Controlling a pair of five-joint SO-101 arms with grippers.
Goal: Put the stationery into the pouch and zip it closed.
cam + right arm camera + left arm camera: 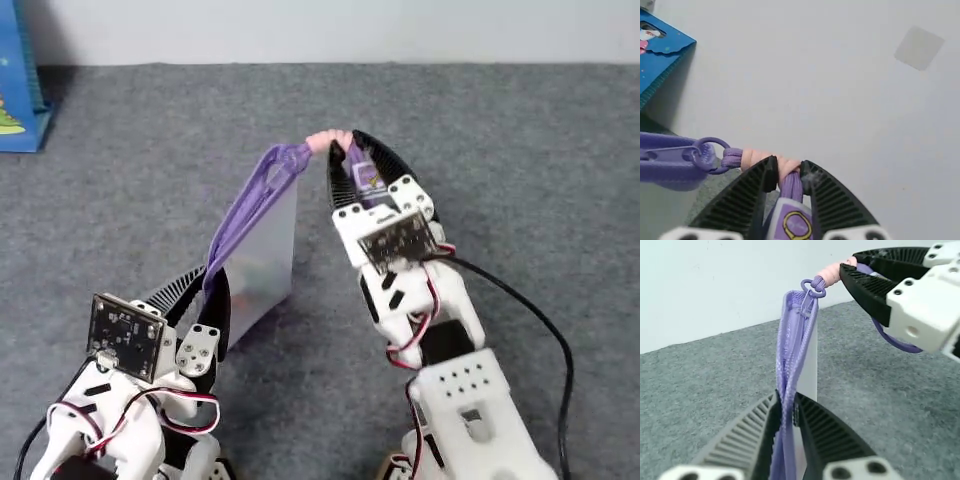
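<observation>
A translucent pouch [262, 262] with a purple zipper band [252, 205] hangs stretched above the grey carpet between my two arms. My left gripper [212, 290] is shut on the near end of the zipper band [790, 370], its jaws pinching the purple fabric [785, 412]. My right gripper [342, 150] is shut on the pink-wrapped zipper pull cord [326, 141] at the far end; the pull's ring [706, 152] and pink wrap [762, 159] lead into its jaws [788, 176]. Faint coloured shapes show inside the pouch.
A blue box [18, 80] stands at the far left by the white wall. Grey carpet [520, 150] lies open to the right and behind the pouch. A black cable [540, 320] trails from the right arm.
</observation>
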